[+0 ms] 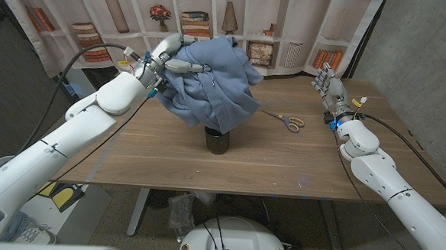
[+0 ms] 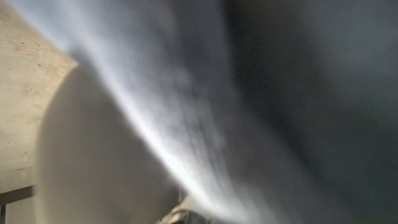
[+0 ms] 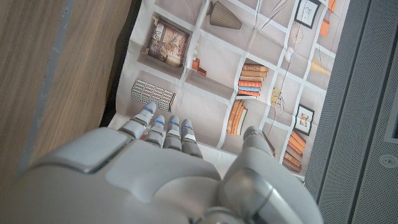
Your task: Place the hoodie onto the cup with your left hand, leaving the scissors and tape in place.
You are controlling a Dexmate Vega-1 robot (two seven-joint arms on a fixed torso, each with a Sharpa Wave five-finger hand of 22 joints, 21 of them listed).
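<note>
- Head view: left robot hand (image 1: 182, 59) grips the blue hoodie (image 1: 213, 86) at its upper left, fingers curled into the cloth.
- Hoodie hangs bunched in a big wad above the bench (image 1: 282, 162), its bottom draped on the rim of the dark cup (image 1: 217, 140).
- Cup stands upright near the bench middle; only its lower body shows below the cloth.
- Scissors (image 1: 286, 121) lie flat on the bench, right of the hoodie and cup, apart from both. Orange handles point toward the right arm's side, blades toward the hoodie.
- Tape: can't pick it out in any view.
- Right robot hand (image 1: 328, 84) sits near the bench's far right edge, well apart from the scissors, holding nothing, fingers extended and close together.
- Left wrist view: blurred blue-grey cloth (image 2: 205, 112) right against the lens, with a pale rounded shape beside it; too blurred to tell what that is.
- Right wrist view: back of the right robot hand (image 3: 168, 168), fingers (image 3: 163, 127) straight and reaching toward the printed bookshelf backdrop (image 3: 249, 68); bench wood (image 3: 56, 62) to one side. Nothing in its grasp.
- Backdrop behind the bench shows printed shelves with books, vases and a flower pot.
</note>
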